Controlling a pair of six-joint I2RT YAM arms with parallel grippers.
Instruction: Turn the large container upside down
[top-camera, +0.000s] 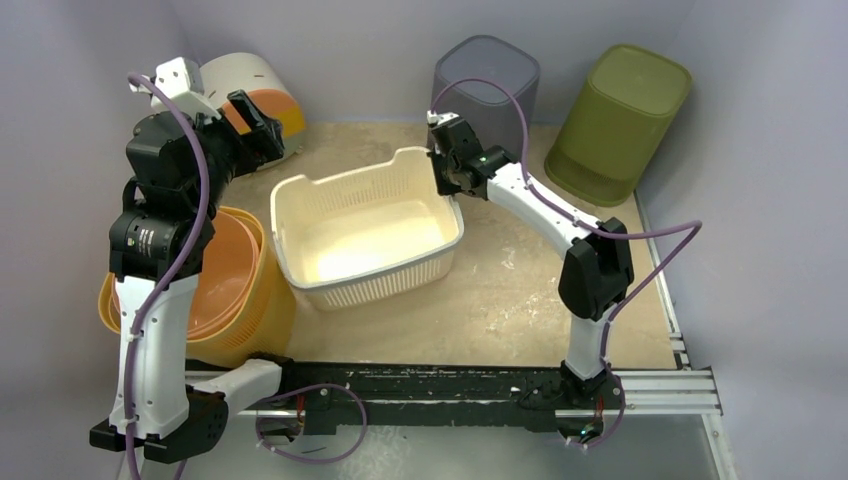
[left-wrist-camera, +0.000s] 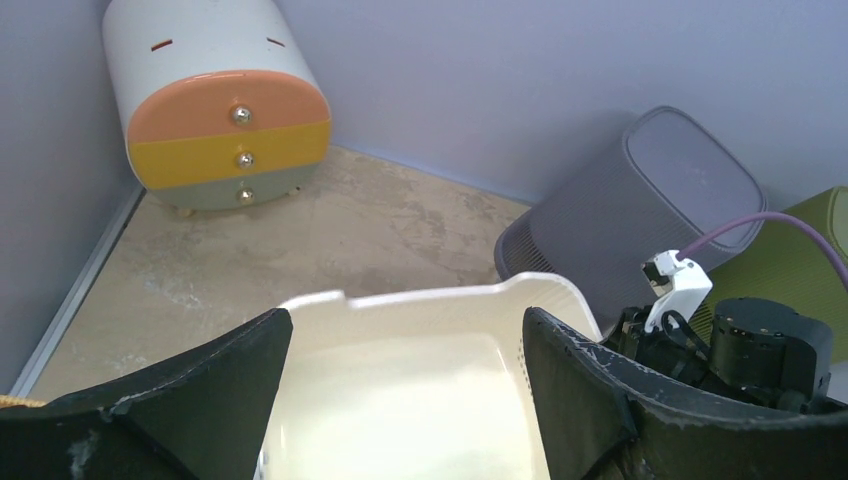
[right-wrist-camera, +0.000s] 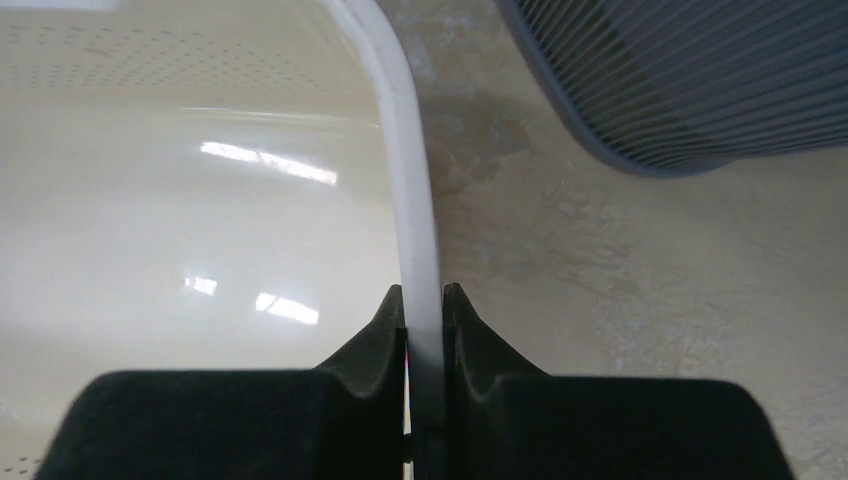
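The large container is a cream plastic basket (top-camera: 365, 235) with perforated walls, sitting open side up in the middle of the table. My right gripper (top-camera: 447, 180) is shut on its right rim (right-wrist-camera: 415, 200), one finger inside and one outside the wall. My left gripper (top-camera: 262, 128) is open and empty, raised over the basket's far left corner; the basket (left-wrist-camera: 420, 390) shows between its spread fingers (left-wrist-camera: 210, 390).
A grey ribbed bin (top-camera: 487, 85) and an olive green bin (top-camera: 620, 120) stand at the back right. A white cabinet with coloured drawers (top-camera: 262, 92) stands at the back left. Stacked orange and yellow tubs (top-camera: 232, 285) sit beside the left arm.
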